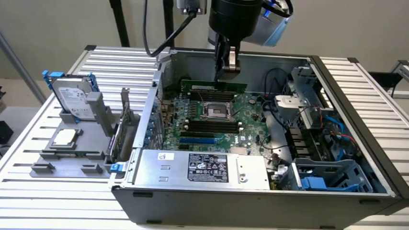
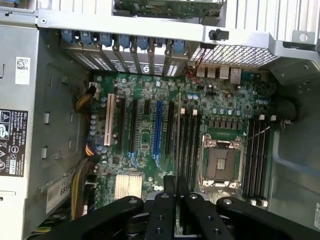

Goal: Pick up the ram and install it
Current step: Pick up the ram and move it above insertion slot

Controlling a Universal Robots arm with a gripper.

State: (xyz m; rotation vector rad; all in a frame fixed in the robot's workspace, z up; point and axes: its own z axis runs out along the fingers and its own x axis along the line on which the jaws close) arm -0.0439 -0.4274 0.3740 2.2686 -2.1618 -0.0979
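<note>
A slatted metal table (image 1: 38, 191) carries the open computer case (image 1: 255, 206), and the jaws hang inside the case's open top, toward its rear wall. Straight below them lies the green motherboard (image 1: 249, 120). The power supply (image 1: 211, 167) sits well in front of the jaws, against the case's near wall. Outside the case, far off to the exterior view's left of the jaws, a grey fixture (image 1: 70, 153) props up the hard drive (image 1: 73, 98) with blue rails and an expansion card (image 1: 124, 122).

The CPU socket (image 1: 214, 111) lies just beneath the jaws, with dark memory slots (image 1: 208, 125) beyond it toward the front.

The gripper (image 1: 227, 76) points down, its jaws clenched on the ram (image 1: 198, 85). The stick hangs level from the fingertips, gripped on its upper edge right of its middle, so most of its length reaches to the exterior view's left. It sits above the board, not seated.

In the wrist view the gripper (image 2: 175, 192) looks down on the socket and slots.
</note>
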